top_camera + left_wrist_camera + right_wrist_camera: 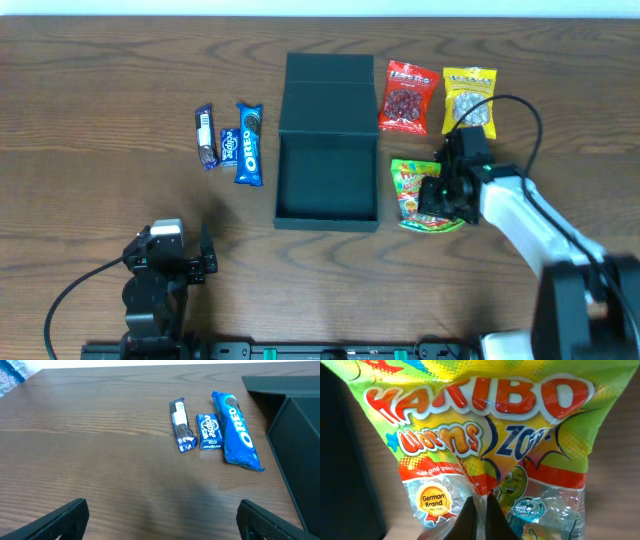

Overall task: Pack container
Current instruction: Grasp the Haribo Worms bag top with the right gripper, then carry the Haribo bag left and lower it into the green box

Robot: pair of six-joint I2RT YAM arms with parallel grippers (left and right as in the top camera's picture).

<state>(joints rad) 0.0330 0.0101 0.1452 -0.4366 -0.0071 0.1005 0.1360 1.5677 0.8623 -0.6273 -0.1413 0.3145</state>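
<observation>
We log one piece of furniture: a dark brown wooden table (90, 70), grain running side to side, filling nearly every view. Past its far edge we see a pale, featureless strip (150, 7). Beyond one corner, a blue speckled patch (9, 372), unidentifiable. Light soft, dull sheen on the wood

This looks like a robotics lab bench: a left arm (155, 290) and a right arm (520, 215) stand at a black rail (300, 351) along the edge of a wood-grain table (100, 80), trailing black cables (512, 98), with snack packets (249, 143) laid in tidy rows.
</observation>
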